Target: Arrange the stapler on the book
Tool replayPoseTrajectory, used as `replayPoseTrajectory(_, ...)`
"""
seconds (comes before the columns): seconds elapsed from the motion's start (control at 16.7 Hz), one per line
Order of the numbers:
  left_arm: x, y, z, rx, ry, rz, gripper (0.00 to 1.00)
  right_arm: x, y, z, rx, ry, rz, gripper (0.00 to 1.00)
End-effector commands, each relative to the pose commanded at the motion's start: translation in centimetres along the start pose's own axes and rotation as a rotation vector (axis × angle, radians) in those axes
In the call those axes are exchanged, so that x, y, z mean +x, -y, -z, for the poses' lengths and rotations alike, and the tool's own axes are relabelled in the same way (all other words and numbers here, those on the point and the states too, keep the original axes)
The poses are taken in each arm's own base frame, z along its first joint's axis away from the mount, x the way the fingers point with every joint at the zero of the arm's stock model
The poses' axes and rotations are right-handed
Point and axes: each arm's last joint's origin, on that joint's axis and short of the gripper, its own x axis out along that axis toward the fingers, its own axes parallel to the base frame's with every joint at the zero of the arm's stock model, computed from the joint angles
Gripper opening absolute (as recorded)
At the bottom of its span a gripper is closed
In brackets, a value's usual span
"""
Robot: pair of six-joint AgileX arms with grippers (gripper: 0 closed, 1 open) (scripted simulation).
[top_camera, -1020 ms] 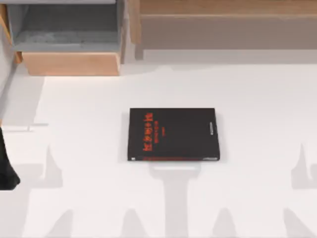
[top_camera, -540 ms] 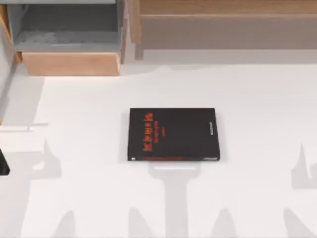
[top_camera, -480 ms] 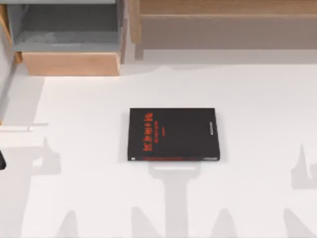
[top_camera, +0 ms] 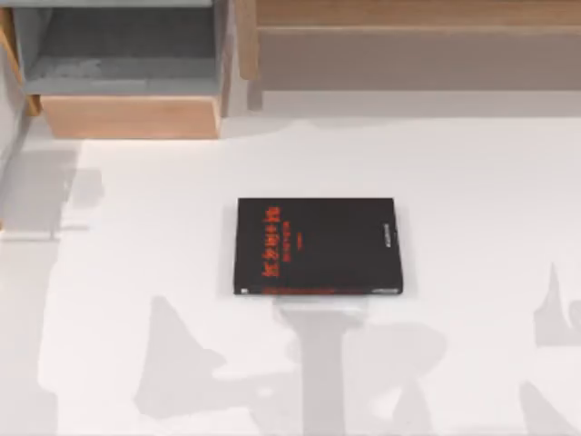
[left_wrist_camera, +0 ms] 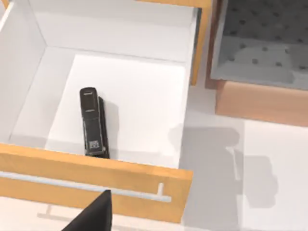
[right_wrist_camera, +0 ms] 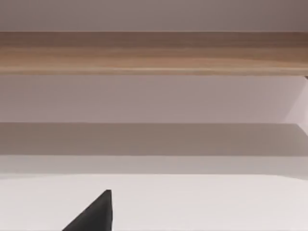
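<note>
The black book with red lettering lies flat at the middle of the white table, its red strip along the near edge. Nothing rests on its cover. The slim black stapler lies on the floor of an open white drawer in the left wrist view, close to the wooden drawer front. A black part of my left gripper hangs above and outside that front, apart from the stapler. A black part of my right gripper hovers over bare table facing a wooden ledge.
A grey-lined open box with a wooden front stands at the back left, and a long wooden ledge runs along the back. The drawer has a white bar handle. Arm shadows fall on the table's near part.
The dark part of my left arm at the top view's left edge has moved out of that view. A large shadow now spreads over the near left of the table. The book has stayed put.
</note>
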Motion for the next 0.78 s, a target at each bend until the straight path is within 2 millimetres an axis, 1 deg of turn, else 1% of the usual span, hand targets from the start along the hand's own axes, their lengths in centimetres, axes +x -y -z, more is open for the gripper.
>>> replayPoseTrajectory(0.06, 1.6, -0.4, -2.2, -0.009, -0.056, -0.01, 1.0, 0.0, 0.0, 0.0, 0.0, 0.0, 0.0, 1.0)
replayPoseTrajectory(0.18, 5.5, -1.4, -5.8, -0.027, -0.168, -0.029, 1.0, 0.0, 0.0, 0.0, 0.0, 0.0, 0.0, 1.0)
replayPoseTrajectory(0.3, 10.2, -2.6, -8.3, -0.047, -0.277, -0.046, 1.0, 0.0, 0.0, 0.0, 0.0, 0.0, 0.0, 1.0)
replayPoseTrajectory(0.36, 12.6, -3.3, -9.1, -0.058, -0.33, -0.054, 1.0, 0.0, 0.0, 0.0, 0.0, 0.0, 0.0, 1.0)
replayPoseTrajectory(0.42, 15.1, -4.0, -9.5, -0.068, -0.384, -0.061, 1.0, 0.0, 0.0, 0.0, 0.0, 0.0, 0.0, 1.0)
replayPoseTrajectory(0.54, 19.7, -5.6, -9.5, -0.091, -0.487, -0.074, 1.0, 0.0, 0.0, 0.0, 0.0, 0.0, 0.0, 1.0)
replayPoseTrajectory(0.66, 23.6, -7.1, -8.5, -0.115, -0.583, -0.086, 1.0, 0.0, 0.0, 0.0, 0.0, 0.0, 0.0, 1.0)
replayPoseTrajectory(0.78, 26.7, -8.4, -7.1, -0.137, -0.671, -0.094, 1.0, 0.0, 0.0, 0.0, 0.0, 0.0, 0.0, 1.0)
